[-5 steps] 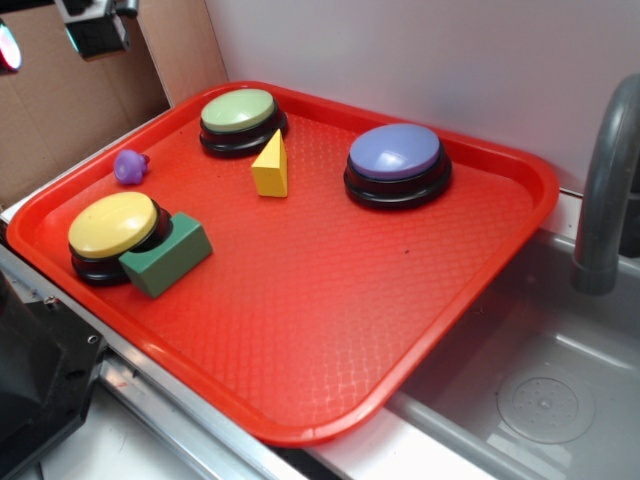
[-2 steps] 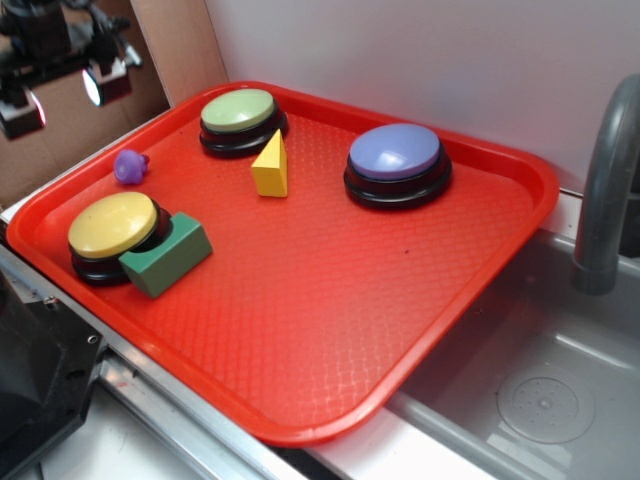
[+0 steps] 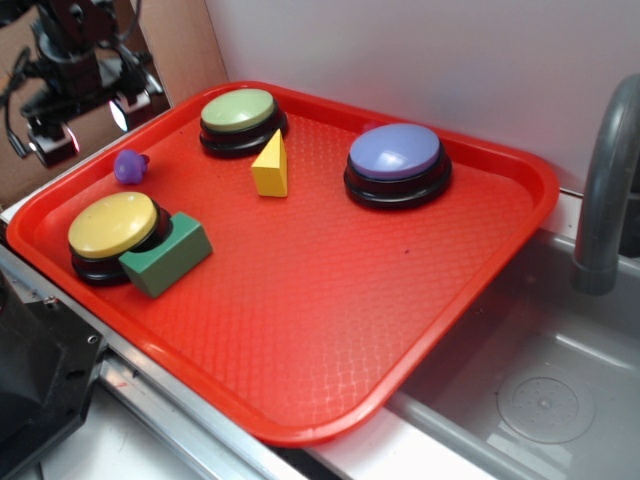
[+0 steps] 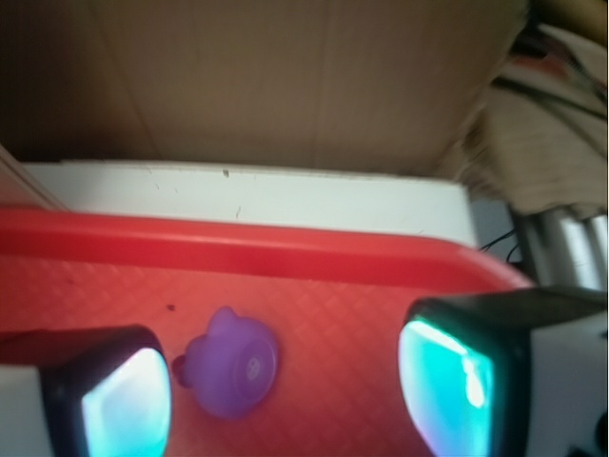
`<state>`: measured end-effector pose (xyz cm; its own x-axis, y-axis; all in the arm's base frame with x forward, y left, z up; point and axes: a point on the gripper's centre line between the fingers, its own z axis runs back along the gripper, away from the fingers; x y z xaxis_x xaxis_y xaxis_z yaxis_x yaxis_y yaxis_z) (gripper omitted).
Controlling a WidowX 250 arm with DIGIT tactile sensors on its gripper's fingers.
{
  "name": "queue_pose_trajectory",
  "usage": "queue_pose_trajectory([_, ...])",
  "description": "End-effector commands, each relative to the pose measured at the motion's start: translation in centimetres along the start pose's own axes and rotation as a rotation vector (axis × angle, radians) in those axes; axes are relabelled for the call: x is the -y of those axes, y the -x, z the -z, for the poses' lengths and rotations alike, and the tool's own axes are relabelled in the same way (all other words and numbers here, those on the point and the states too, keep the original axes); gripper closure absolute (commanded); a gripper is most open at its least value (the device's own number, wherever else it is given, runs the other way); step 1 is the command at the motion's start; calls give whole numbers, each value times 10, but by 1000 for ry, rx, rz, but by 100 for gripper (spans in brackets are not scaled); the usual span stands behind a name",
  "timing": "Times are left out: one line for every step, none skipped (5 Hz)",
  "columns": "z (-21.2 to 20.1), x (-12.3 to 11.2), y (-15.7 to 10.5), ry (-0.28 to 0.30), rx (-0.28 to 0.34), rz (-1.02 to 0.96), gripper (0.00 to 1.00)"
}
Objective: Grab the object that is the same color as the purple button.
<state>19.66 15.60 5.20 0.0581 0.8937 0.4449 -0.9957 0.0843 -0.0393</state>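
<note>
Jaws stand apart, the gripper [image 3: 85,115] above the tray's [image 3: 300,420] far left edge. Between them in the wrist view, nearer the left one, lies the purple toy [image 4: 231,364]. Purple button [image 3: 397,163] sits well apart, near the far right edge.

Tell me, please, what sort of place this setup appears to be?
Probably a toy kitchen test bench: a grey sink basin with a faucet sits beside a red tray, and cardboard lines the left side.
</note>
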Motion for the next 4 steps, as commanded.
queue_pose_trajectory([18,8,-2,55,-43,9,0])
queue_pose_trajectory([25,11,2,62,-73,10,0])
queue_pose_trajectory([29,10,2,70,-93,4,0])
queue_pose_trajectory([28,7,1,65,-81,-4,100])
